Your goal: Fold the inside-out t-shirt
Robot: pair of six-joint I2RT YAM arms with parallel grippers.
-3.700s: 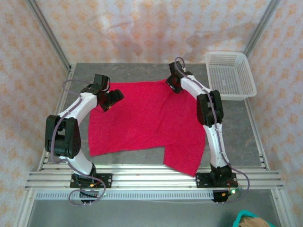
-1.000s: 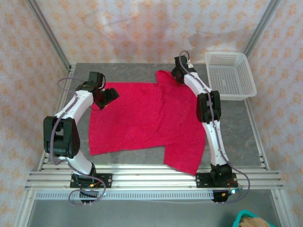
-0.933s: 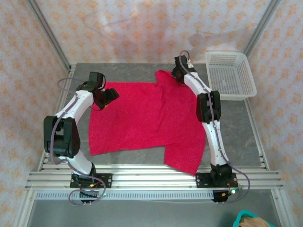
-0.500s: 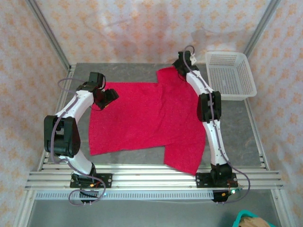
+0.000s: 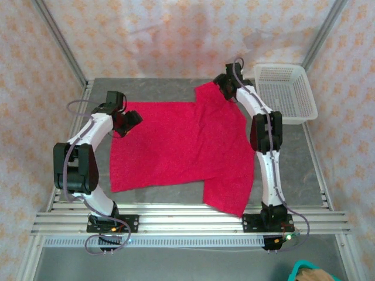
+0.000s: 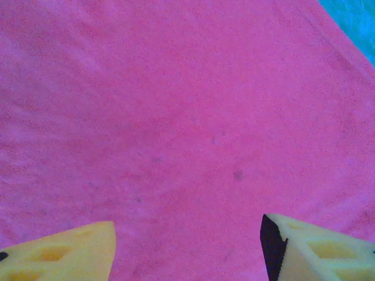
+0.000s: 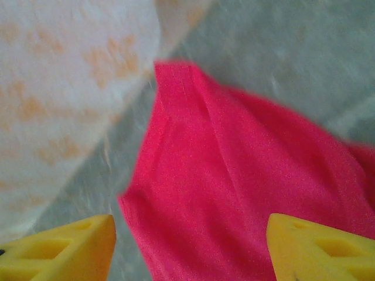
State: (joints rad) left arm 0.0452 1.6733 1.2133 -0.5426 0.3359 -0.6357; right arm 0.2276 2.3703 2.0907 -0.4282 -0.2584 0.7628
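Left side first: your left gripper (image 5: 128,121) sits over the far-left corner of the t-shirt (image 5: 181,140), jaws released, nothing pinched. On the left wrist cam both yellow fingers (image 6: 64,252) stand apart w/ flat pink fabric below them. Can't tell if the tips touch the cloth.

The t-shirt is spread mostly flat in the middle of the grey table (image 5: 293,152), btwn your two arms. Its near-right part runs down to the near edge, right next to the right arm's base. A flap at the far right pokes out toward the far edge.

Your right gripper (image 5: 225,83) is at that flap, also let go and gripping nothing. The right wrist cam is a bit blurry, but its fingers (image 7: 64,246) are wide apart above the flap, which lies creased on the table by the patterned wall.

Far-right corner: white mesh basket (image 5: 290,120), just right of the right gripper, apart from the t-shirt.
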